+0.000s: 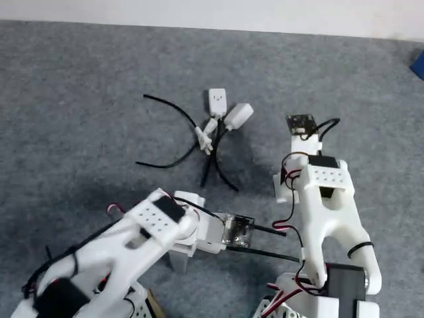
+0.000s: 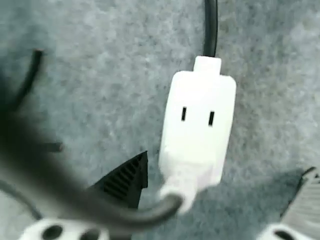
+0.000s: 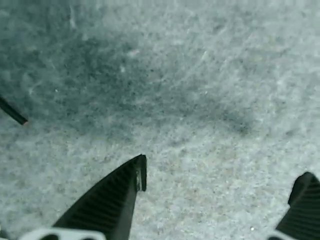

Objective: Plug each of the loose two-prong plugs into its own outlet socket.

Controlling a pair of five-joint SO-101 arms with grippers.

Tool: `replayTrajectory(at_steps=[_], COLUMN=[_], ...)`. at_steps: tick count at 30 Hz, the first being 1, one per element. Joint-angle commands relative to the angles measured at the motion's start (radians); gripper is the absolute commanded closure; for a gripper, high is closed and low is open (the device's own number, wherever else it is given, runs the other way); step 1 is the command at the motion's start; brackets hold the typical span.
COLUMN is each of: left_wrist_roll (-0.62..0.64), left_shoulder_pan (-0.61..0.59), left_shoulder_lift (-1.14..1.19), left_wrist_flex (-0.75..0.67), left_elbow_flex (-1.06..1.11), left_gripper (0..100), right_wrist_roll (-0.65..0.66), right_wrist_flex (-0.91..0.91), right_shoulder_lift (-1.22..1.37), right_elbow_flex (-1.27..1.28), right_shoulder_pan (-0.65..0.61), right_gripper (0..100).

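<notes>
Beneath the left gripper [image 2: 225,167], spread wide and holding nothing: a white outlet socket [image 2: 197,125], slots up, on grey carpet [image 2: 100,75]. Likely light, rigid, slick; best pinched across flat flanks, clear of the springy black cord [image 2: 210,25]. Mid-table, loose plugs [image 1: 205,137] tangled beside two sockets [image 1: 216,101]. Rightward, right gripper [image 3: 222,170] released over bare carpet.
</notes>
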Motion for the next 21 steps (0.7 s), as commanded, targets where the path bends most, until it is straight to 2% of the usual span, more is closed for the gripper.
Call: replayTrajectory(at_steps=[1, 11, 14, 19, 21], left_wrist_roll=[0.009, 0.118, 0.169, 0.147, 0.143], left_shoulder_pan=[0.025, 0.015, 0.008, 0.007, -0.008], left_shoulder_lift=[0.096, 0.213, 0.219, 0.219, 0.219], left_wrist_flex=[-0.049, -0.051, -0.061, -0.037, -0.018], left_elbow_flex=[-0.071, -0.203, -0.222, -0.223, -0.223], left_gripper=[56, 57, 66, 92, 95], right_wrist_roll=[0.005, 0.006, 0.006, 0.006, 0.006], right_wrist_flex=[-0.013, -0.015, -0.015, -0.015, -0.015], right_shoulder_lift=[-0.021, -0.021, -0.021, -0.021, -0.021], right_elbow_flex=[-0.002, 0.007, 0.007, 0.007, 0.007], right_shoulder_pan=[-0.013, -0.053, -0.053, -0.053, -0.053], right_gripper=[58.0, 58.0, 58.0, 58.0, 58.0])
